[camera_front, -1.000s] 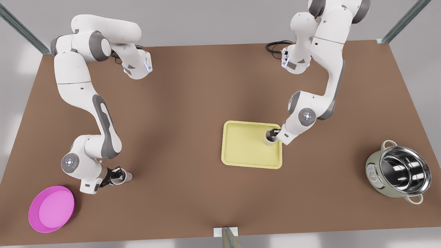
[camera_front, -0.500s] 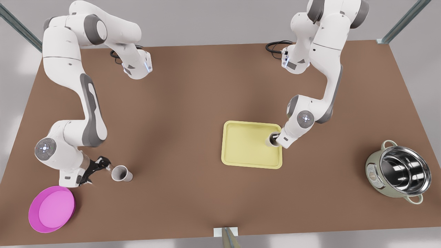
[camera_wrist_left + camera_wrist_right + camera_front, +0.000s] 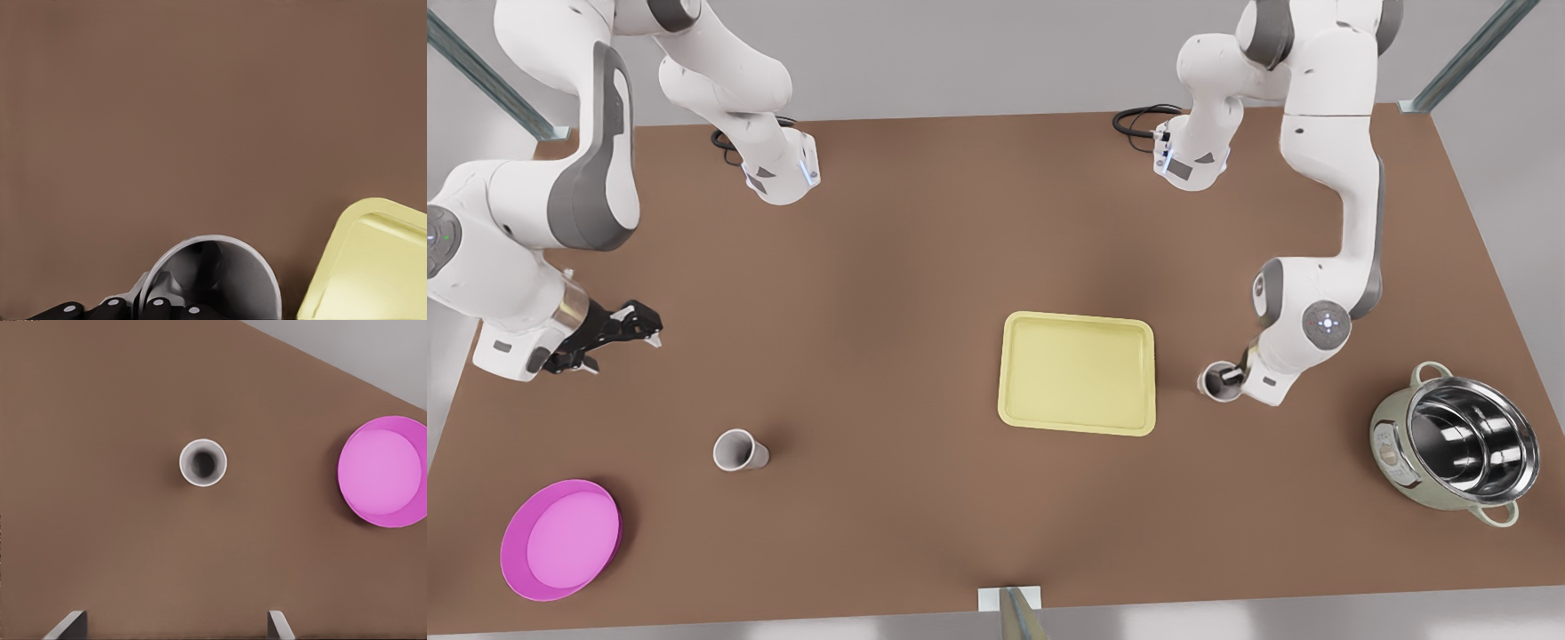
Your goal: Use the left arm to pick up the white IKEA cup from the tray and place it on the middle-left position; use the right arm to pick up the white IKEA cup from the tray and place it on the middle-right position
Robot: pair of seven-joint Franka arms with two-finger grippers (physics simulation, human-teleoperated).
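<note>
one white cup [image 3: 734, 451] stands free near the pink dish [image 3: 560, 538], right gripper [image 3: 640, 327] spread wide well apart from it, while the left gripper [image 3: 1232, 375] clasps the other cup [image 3: 1216, 380] just right of the tray [image 3: 1078, 373], which next needs lowering upright and letting go

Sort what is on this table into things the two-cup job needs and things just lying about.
Job:
- flat pale-yellow rectangular tray
- white cup gripped by the left gripper, front view's right
- second white cup, standing free on the brown table
- right gripper, open, front view's left

Lying about:
- round pink dish
- shiny steel two-handled pot
</note>
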